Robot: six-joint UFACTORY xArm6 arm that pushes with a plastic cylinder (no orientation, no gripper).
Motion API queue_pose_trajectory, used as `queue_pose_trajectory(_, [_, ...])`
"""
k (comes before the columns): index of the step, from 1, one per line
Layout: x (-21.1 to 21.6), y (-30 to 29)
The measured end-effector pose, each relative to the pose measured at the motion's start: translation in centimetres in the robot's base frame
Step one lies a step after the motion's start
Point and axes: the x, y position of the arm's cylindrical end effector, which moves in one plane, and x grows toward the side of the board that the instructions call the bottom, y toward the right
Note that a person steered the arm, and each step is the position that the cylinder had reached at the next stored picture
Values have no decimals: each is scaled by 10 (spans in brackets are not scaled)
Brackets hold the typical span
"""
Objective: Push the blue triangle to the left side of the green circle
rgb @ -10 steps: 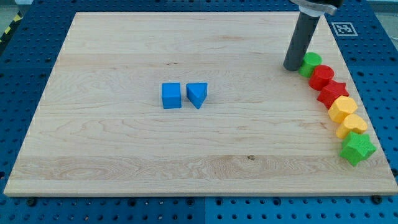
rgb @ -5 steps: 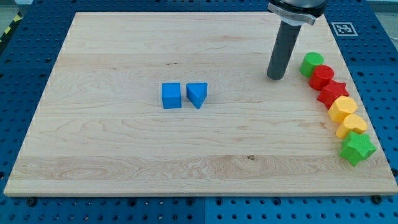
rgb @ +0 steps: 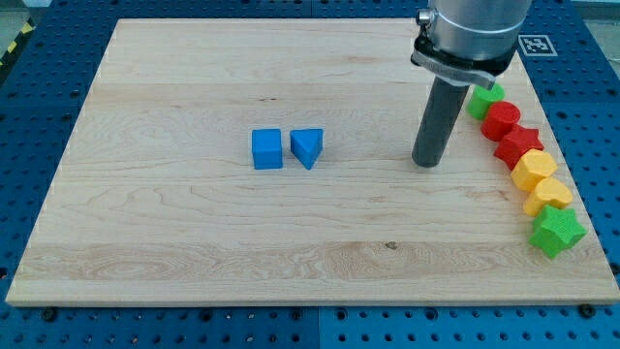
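The blue triangle [rgb: 307, 147] lies near the middle of the wooden board, touching or nearly touching a blue cube [rgb: 266, 149] on its left. The green circle [rgb: 483, 100] sits at the board's right edge near the top, partly behind the arm. My tip [rgb: 425, 163] rests on the board to the right of the blue triangle, well apart from it, and below-left of the green circle.
A column of blocks runs down the right edge below the green circle: a red circle [rgb: 502, 120], a red star [rgb: 518, 143], two yellow blocks [rgb: 534, 169] [rgb: 549, 193], and a green star [rgb: 556, 231]. The board [rgb: 194, 242] is ringed by blue pegboard.
My tip has moved from beside the green circle toward the view's bottom-left, away from it. No block has moved.
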Motion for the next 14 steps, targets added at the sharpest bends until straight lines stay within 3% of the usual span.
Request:
queue_pose_trajectory(2, [51,-63])
queue_pose_trajectory(3, [51,-92])
queue_pose_trajectory(6, [51,-97])
queue_pose_trajectory(10, [33,-102])
queue_pose_trajectory(13, [9,-181])
queue_pose_trajectory(14, [-4,-153])
